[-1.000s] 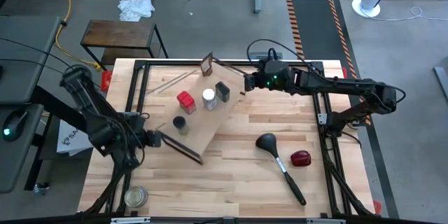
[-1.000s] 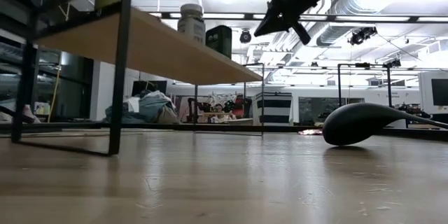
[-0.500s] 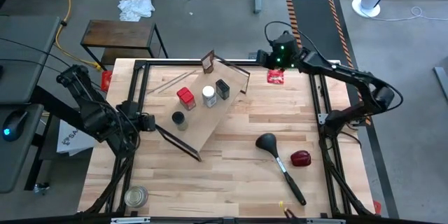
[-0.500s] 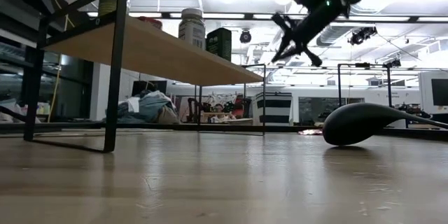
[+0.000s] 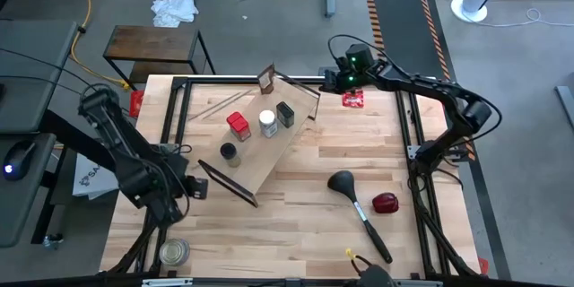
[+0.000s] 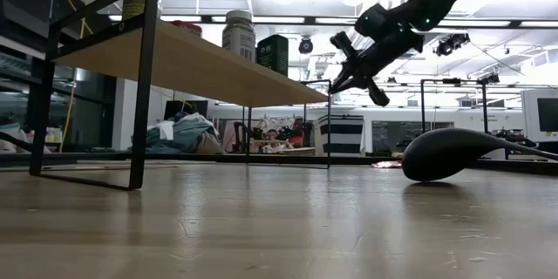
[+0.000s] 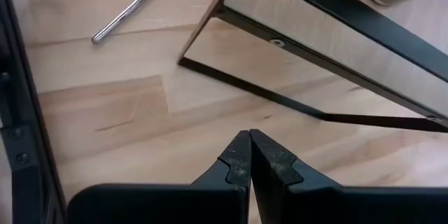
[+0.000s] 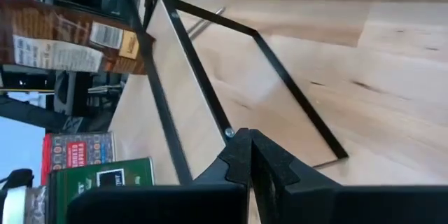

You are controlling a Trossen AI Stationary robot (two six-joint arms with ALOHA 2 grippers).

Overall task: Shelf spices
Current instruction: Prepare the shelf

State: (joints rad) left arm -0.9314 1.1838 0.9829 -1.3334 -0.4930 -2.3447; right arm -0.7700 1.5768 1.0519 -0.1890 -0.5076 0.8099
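The shelf stands askew mid-table on its black wire legs, also seen in the low view. On its top stand the red tin, white-capped jar, black box and dark-lidded jar. The brown packet is at its far corner. My right gripper hovers shut beyond the shelf's far right corner, raised above the table. My left gripper is shut, raised by the shelf's near left legs, apart from them.
A black ladle and a small red object lie on the table's right half. The flat red packet is near the far right edge, the metal-lidded glass jar at the near left corner, and a thin rod beside the shelf.
My right gripper has lowered by the shelf's right end and drawn back toward the table's far edge, uncovering the red packet. My left gripper went toward the far edge, then came back toward the near edge. The shelf shifted slightly in the low view.
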